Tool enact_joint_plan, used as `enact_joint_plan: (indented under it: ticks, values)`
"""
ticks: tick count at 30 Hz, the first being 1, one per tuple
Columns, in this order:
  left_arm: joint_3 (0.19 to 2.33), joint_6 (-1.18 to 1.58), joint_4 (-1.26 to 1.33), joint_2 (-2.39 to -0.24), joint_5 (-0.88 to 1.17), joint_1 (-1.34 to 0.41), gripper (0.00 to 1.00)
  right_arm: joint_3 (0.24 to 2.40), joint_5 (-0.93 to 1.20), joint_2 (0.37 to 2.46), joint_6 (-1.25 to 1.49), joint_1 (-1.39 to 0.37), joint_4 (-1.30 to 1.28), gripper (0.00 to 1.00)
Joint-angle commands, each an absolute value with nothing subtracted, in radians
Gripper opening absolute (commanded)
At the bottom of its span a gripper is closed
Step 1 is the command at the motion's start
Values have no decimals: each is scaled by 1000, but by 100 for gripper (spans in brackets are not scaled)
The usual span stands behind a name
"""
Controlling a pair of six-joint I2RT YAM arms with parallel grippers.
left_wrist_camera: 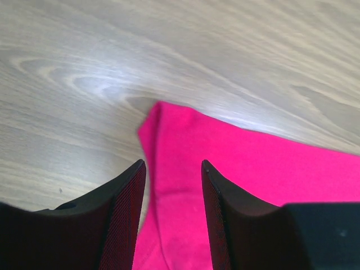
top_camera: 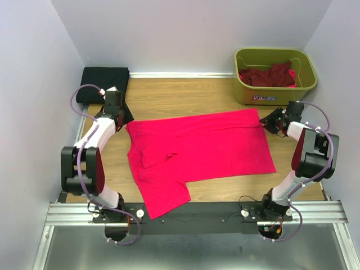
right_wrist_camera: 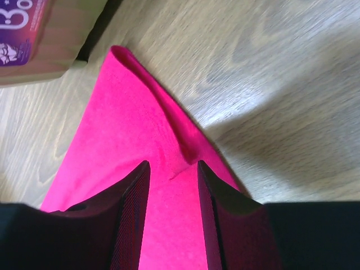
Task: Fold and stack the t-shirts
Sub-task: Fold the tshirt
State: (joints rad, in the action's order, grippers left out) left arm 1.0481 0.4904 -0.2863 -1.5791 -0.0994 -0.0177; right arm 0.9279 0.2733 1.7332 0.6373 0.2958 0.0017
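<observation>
Bright pink-red cotton t-shirt [top_camera: 202,146] lies spread flat on light wooden table [top_camera: 185,95], middle area, one sleeve pointing to near edge.

Left gripper [top_camera: 125,120] at far-left corner of this shirt. Fingers [left_wrist_camera: 126,214] parted, released, cloth lying between them.

Right gripper [top_camera: 264,121] at far-right corner. Fingers [right_wrist_camera: 132,214] also apart, released, over puckered hem.

Folded black t-shirt [top_camera: 104,81] at far-left table corner.

Dark maroon t-shirts [top_camera: 267,76] heaped in olive-green plastic tub [top_camera: 247,94], far right.
</observation>
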Motion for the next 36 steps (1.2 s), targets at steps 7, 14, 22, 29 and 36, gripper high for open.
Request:
enact_joint_plan:
  ticks: [7,14,22,29,36]
  values:
    - [916,495,-298,-1401,-147,-135,52,896,347,1749,641,299,-9,46]
    - [871,476,-264,-1390,-153,-164,52,899,353,1779,647,298,21,45]
    - [910,457,-244,-1476,-137,-178,52,907,368,1813,657,298,47,42]
    - [923,448,-239,-1565,-150,-178,52,916,385,1833,664,298,63,40]
    - [920,433,-235,-1605,-202,-178,52,923,388,1802,664,298,63,39]
